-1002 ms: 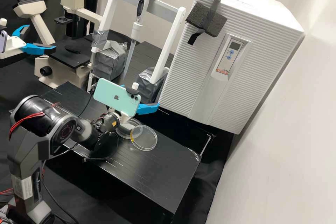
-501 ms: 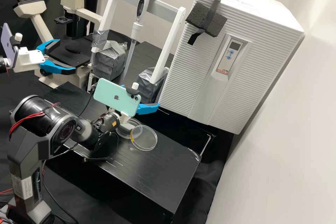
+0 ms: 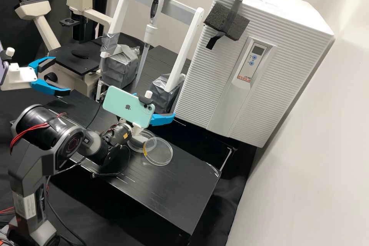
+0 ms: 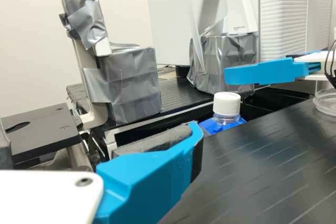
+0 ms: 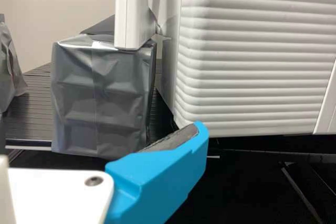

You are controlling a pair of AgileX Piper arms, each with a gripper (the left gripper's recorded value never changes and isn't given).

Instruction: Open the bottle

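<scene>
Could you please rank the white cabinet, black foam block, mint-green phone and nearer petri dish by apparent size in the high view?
1. White cabinet, by far largest.
2. Mint-green phone and black foam block look alike; the phone sits nearer the camera, so I leave them unranked.
3. Nearer petri dish, smallest.

Black bench (image 3: 173, 188) bears petri dishes; bottle (image 4: 226, 114), microscope behind it (image 3: 73, 77)
</scene>
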